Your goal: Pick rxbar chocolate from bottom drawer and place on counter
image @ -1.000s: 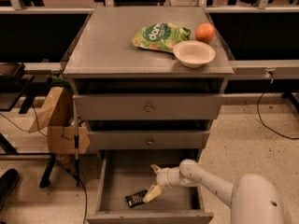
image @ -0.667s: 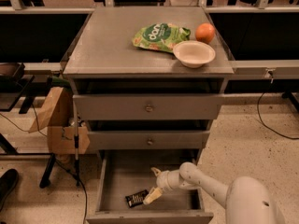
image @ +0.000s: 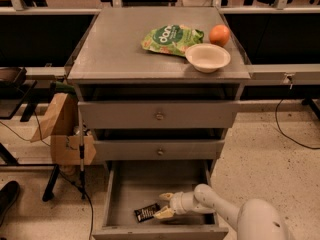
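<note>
My jaws are apart in the open bottom drawer [image: 131, 186], just beside the rxbar chocolate [image: 147, 212] by its front wall — I may shove the flat bar away or pinch only its end.

This looks like a robot test lab or workshop, not a home. The white robot arm's gripper [image: 165, 205], fingers apart, sits low inside the pulled-out bottom drawer [image: 145, 184] of a plain grey metal three-drawer cabinet [image: 159, 116] that stands alone on a bare speckled stone floor [image: 265, 164]. Up and right of the gripper a loose black cable [image: 276, 120] trails across that floor, up and left of it stands a brown cardboard box [image: 70, 150], and far above it run long workbenches with black panels [image: 40, 39].
</note>
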